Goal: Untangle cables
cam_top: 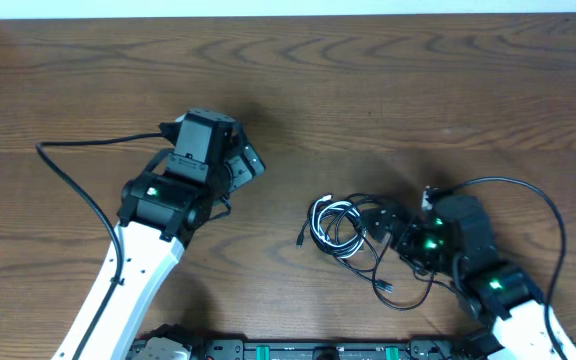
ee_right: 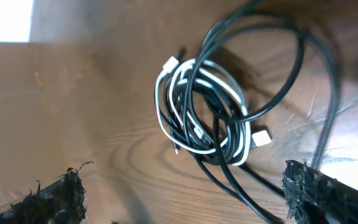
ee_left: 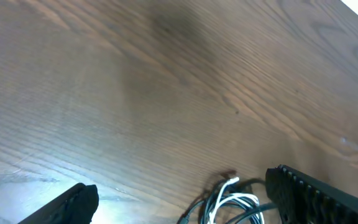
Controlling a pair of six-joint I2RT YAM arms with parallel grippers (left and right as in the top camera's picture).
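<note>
The cables (cam_top: pixel 334 225) lie on the wooden table right of centre: a white cord coiled together with black cords, and one black strand trails toward the front edge (cam_top: pixel 398 288). My right gripper (cam_top: pixel 396 232) is open at the bundle's right side. In the right wrist view the tangle (ee_right: pixel 205 112) sits just ahead of the spread fingers (ee_right: pixel 319 193), and two black strands run back between them. My left gripper (cam_top: pixel 248 160) is open, to the left of the bundle and apart from it. The left wrist view catches the cables (ee_left: pixel 232 202) at its lower edge, near the right finger (ee_left: pixel 312 196).
A thick black arm wire (cam_top: pixel 73 160) loops over the table at the left, and another (cam_top: pixel 533 195) arcs over the right arm. The table's far edge (cam_top: pixel 288 14) runs along the top. A black rail (cam_top: pixel 298 350) lines the near edge.
</note>
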